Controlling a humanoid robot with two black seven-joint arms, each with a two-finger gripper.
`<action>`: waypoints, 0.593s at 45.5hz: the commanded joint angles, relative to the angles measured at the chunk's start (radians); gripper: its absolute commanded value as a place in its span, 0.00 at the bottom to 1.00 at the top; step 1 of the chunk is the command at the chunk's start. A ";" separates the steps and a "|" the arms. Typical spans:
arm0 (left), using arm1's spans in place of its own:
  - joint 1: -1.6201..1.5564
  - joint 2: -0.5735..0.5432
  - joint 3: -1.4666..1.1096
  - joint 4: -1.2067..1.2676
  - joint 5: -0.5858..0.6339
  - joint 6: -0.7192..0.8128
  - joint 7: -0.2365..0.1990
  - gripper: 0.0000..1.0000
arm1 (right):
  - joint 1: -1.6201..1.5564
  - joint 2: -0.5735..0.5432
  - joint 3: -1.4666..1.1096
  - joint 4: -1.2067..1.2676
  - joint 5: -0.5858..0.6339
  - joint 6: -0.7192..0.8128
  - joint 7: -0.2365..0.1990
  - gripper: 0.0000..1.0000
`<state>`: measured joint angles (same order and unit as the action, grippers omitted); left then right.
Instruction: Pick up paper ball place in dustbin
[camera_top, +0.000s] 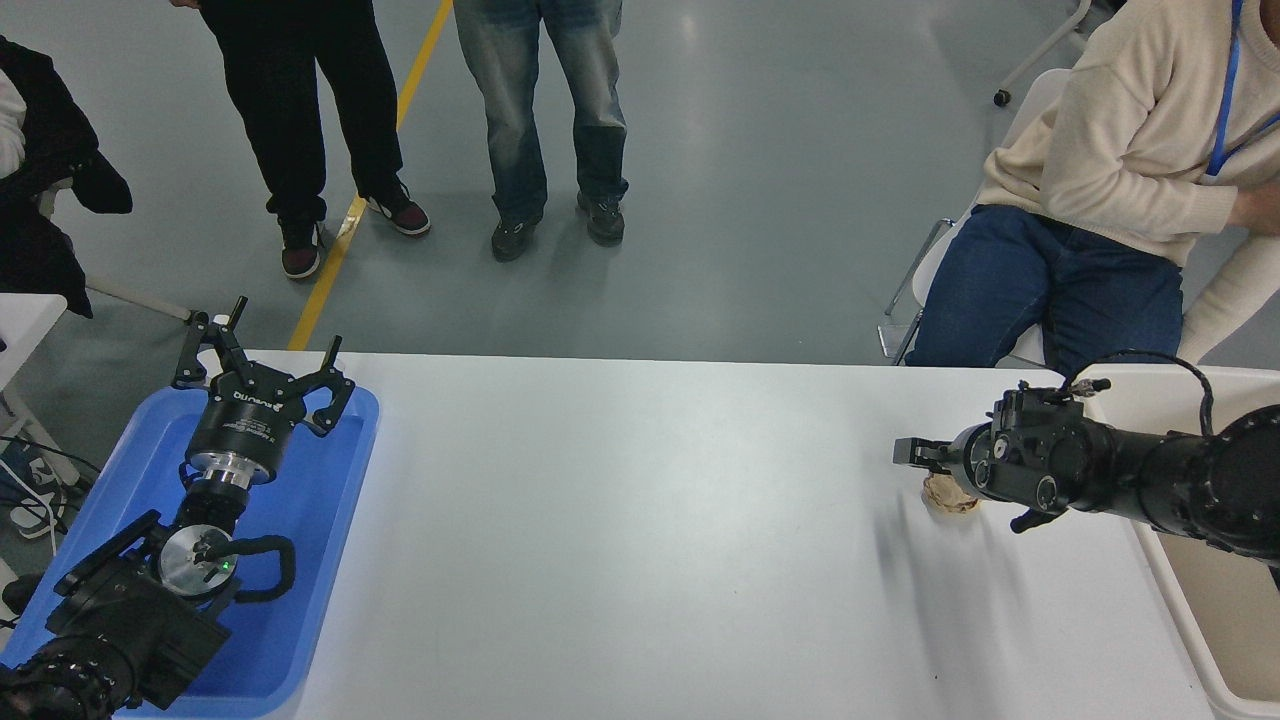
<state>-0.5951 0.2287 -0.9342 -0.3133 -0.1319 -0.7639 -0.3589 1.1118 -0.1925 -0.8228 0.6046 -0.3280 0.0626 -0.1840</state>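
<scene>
The right arm reached in from the right edge, lying low over the white table, and its right gripper sat directly over the paper ball, hiding only its upper part. More than half of the tan, wrinkled ball showed beneath the gripper's body, resting on the table near the right end. One finger poked out to the left of the wrist, but whether the claw was spread or clenched on the paper could not be told from this angle. The dustbin, cream-coloured with a thick rim, stood at the table's right edge, just beside and partly under the arm, apart from the ball. At the lower left, the left arm was parked over a shallow blue tray, and the left gripper had its fingers spread wide and grasped nothing. Beyond the far side of the table, a seated person in a cream sweater and blue jeans occupied the upper right, and two people stood on the grey floor, seen only as legs.
</scene>
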 joint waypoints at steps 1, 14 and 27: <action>0.000 0.000 0.000 0.000 0.000 0.000 0.000 1.00 | -0.032 0.005 0.008 -0.016 0.007 -0.018 0.000 1.00; 0.000 0.001 0.000 0.000 0.000 0.000 0.000 1.00 | -0.043 0.011 0.008 -0.026 0.007 -0.026 0.000 0.99; 0.000 0.000 0.000 0.000 0.000 0.000 0.000 1.00 | -0.086 0.019 0.008 -0.065 0.004 -0.082 0.001 0.98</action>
<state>-0.5952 0.2296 -0.9342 -0.3132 -0.1319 -0.7639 -0.3592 1.0546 -0.1794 -0.8149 0.5625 -0.3227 0.0196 -0.1841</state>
